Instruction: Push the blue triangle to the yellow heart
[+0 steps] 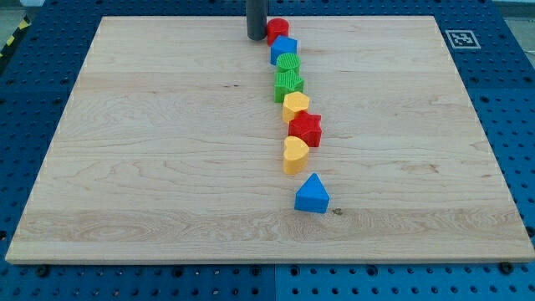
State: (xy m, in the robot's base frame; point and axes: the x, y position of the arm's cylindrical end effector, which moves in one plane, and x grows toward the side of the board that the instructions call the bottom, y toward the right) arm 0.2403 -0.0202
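Observation:
The blue triangle (pixel 312 195) lies on the wooden board toward the view's bottom, just right of centre. The yellow heart (pixel 294 155) sits a short way above and left of it, with a small gap between them. My tip (pixel 256 38) is at the view's top, touching or just left of a red block (pixel 277 30), far from the blue triangle.
A line of blocks runs down from the top: the red block, a blue block (pixel 284 49), a green round block (pixel 288 63), a green star (pixel 288 84), a yellow hexagon-like block (pixel 295 106), a red star (pixel 306 128). The board (pixel 150 150) rests on a blue pegboard table.

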